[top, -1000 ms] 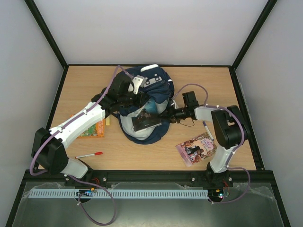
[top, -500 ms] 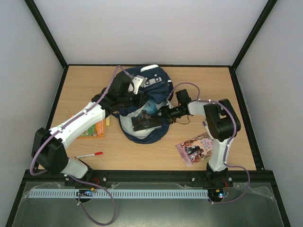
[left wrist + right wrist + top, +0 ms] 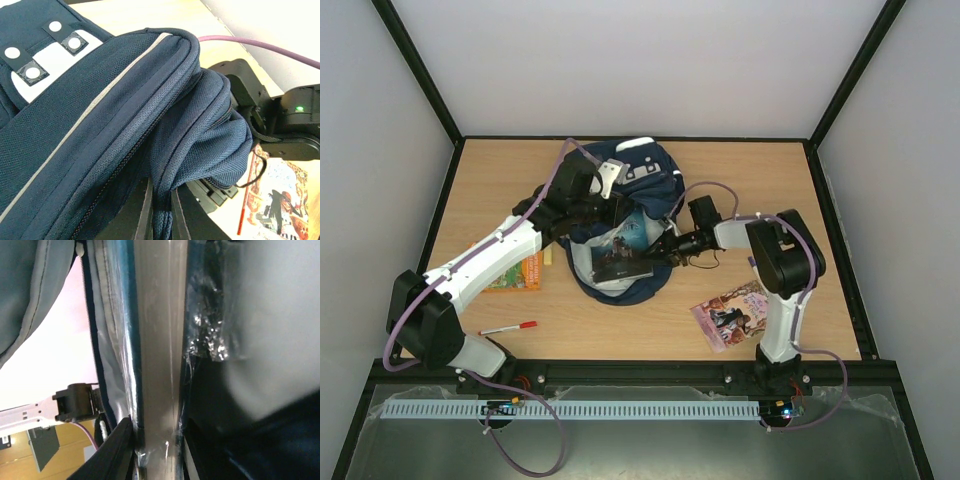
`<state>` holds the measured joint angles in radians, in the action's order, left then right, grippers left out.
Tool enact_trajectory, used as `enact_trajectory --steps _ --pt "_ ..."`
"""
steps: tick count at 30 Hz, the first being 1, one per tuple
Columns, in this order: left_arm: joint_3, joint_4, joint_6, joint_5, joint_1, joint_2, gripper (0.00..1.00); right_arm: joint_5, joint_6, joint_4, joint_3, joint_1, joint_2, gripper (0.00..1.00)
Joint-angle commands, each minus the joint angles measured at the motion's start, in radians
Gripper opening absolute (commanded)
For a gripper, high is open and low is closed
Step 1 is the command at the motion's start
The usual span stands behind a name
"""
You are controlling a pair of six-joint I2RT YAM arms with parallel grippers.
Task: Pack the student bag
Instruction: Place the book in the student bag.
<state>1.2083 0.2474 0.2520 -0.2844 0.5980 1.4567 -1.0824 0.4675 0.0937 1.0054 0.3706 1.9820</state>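
Student bag (image 3: 100, 125) cloth is soft and limp. My left gripper (image 3: 161, 212) is pinched tight on a fold of its zip edge, and I judge the rest would sag if let go. My right gripper (image 3: 157, 450) clamps a slick, plastic-wrapped book (image 3: 160, 340) by its edge, which could slip. Farther off, the bag lies mid-table with the book at its mouth. The stiffer seamed rim looks like the best hold.

The pale wooden bench (image 3: 750, 175) carries the navy student bag (image 3: 660, 185) at its middle, an orange book (image 3: 515, 272) at left, a red-capped pen (image 3: 508, 327) nearer, and a pictured booklet (image 3: 735, 313) at right front.
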Motion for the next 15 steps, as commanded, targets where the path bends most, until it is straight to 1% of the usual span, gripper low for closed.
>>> enact_trajectory --steps 1,4,6,10,15 --pt "0.011 -0.099 0.009 -0.028 0.001 -0.028 0.02 -0.050 -0.007 -0.022 -0.081 -0.007 -0.118 0.01" --pt "0.011 -0.097 0.008 -0.027 0.001 -0.030 0.03 -0.067 0.041 0.056 -0.126 -0.038 -0.202 0.01" --pt "0.011 -0.099 0.009 -0.027 0.000 -0.031 0.02 -0.071 0.082 0.107 -0.138 -0.051 -0.224 0.01" --pt "0.010 -0.099 0.009 -0.027 0.000 -0.033 0.02 -0.085 0.117 0.157 -0.136 -0.054 -0.210 0.01" --pt "0.011 -0.097 0.006 -0.022 0.001 -0.034 0.02 -0.121 0.208 0.282 -0.159 -0.056 -0.208 0.01"
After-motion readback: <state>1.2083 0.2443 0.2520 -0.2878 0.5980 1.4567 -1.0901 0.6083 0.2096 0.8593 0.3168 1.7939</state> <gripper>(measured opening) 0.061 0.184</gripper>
